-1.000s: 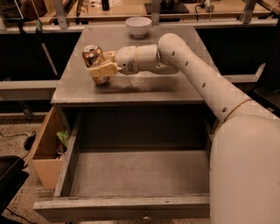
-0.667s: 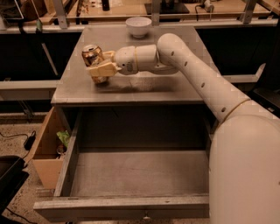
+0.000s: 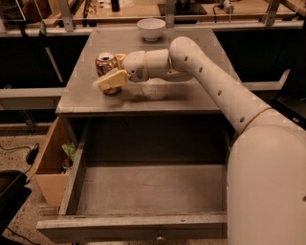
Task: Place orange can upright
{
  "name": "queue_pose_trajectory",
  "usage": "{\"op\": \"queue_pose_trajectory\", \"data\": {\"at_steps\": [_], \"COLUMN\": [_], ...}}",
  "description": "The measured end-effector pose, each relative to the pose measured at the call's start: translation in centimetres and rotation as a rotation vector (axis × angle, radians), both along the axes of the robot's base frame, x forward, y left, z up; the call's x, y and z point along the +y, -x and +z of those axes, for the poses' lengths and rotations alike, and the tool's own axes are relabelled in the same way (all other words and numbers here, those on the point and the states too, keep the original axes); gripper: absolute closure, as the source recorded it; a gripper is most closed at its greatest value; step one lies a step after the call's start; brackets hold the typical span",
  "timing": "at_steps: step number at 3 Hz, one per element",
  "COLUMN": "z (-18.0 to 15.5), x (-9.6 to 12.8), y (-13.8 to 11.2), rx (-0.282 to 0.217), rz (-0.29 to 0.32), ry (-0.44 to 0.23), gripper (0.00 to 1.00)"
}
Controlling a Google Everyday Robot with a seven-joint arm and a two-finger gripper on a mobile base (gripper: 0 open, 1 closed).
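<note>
At the far left, on the speckled floor, a cardboard box (image 3: 49, 162) is seen beside the counter, with something green (image 3: 70, 151) lying inside it. On the grey counter (image 3: 158, 98), towards its left edge and nearer the front edge than the back, the orange can (image 3: 104, 62) is stood upright, its shiny top facing up. The gripper (image 3: 109, 71) is open around the can, one tan finger (image 3: 112, 80) laid across the near side of the can and the other set behind it. Near the middle of the back edge a white bowl (image 3: 151, 27) is placed, well apart from the can. The white arm (image 3: 215, 81) is stretched in from the right across the front right corner. Below the front edge a drawer (image 3: 153, 191) is pulled open. Behind the counter a wooden table (image 3: 143, 9) with dark items is seen.
</note>
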State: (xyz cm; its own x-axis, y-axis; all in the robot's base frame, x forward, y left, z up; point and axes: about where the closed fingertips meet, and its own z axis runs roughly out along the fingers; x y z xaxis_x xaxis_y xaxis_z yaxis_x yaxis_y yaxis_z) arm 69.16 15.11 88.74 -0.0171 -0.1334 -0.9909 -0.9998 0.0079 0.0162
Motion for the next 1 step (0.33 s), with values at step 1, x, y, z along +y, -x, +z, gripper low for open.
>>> {"op": "queue_pose_trajectory", "data": {"at_steps": [1], "z": [0.00], "x": [0.01], "y": [0.00], "rx": [0.000], "rz": [0.000], "ry": [0.000], "gripper": [0.00]}}
